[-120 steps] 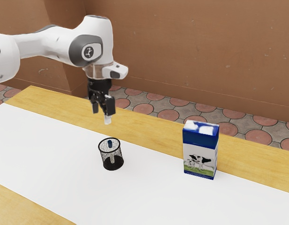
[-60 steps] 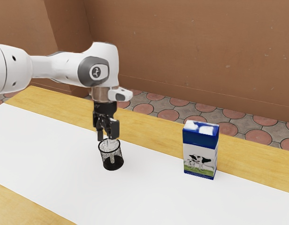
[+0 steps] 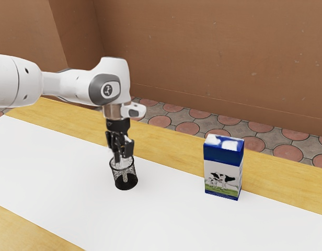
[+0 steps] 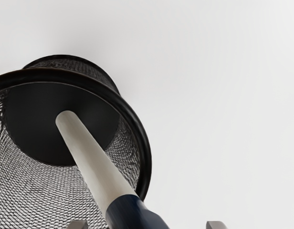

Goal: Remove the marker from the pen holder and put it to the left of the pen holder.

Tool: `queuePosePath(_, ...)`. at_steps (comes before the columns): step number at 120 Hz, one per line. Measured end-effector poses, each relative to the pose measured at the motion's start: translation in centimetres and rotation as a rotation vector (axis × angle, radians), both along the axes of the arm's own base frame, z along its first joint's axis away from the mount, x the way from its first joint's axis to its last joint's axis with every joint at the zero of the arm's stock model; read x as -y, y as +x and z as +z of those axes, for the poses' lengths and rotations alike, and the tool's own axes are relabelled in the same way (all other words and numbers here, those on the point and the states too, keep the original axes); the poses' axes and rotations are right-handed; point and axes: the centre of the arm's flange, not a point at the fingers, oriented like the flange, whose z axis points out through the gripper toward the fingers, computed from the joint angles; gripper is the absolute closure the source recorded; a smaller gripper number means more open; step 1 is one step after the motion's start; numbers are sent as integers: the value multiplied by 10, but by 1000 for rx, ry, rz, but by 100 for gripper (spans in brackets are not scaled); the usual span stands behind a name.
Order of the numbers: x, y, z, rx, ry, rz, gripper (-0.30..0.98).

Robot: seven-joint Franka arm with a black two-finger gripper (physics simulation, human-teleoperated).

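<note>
In the exterior view my gripper (image 3: 123,158) is low over the black mesh pen holder (image 3: 126,183), its tips at the holder's rim. The pale body of the marker (image 3: 125,177) shows through the mesh, while its dark blue end is hidden behind my hand. In the wrist view the marker (image 4: 92,160) leans inside the upright pen holder (image 4: 143,143), blue end toward me. My gripper (image 4: 147,224) stands open there, its two tips wide apart on either side of the blue end, which lies nearer one of them.
A blue and white milk carton (image 3: 222,172) stands toward the exterior view's right, well apart from the holder. White covering (image 3: 61,183) runs along the wooden table (image 3: 286,178), with bare wood at its edges.
My hand has come down from above the pen holder to its rim, with a last small drop since half a second ago. The holder and carton have stayed in place.
</note>
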Motion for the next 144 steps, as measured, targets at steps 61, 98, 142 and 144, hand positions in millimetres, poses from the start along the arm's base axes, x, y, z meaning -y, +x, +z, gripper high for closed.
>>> queuePosePath(61, -10, 14, -13, 70, 10, 14, 55)
queuePosePath(98, -14, 10, -7, 57, 16, 16, 65)
queuePosePath(142, -10, -2, 27, -9, 66, -25, 77)
queuePosePath(144, -10, -3, 31, -9, 69, -27, 77)
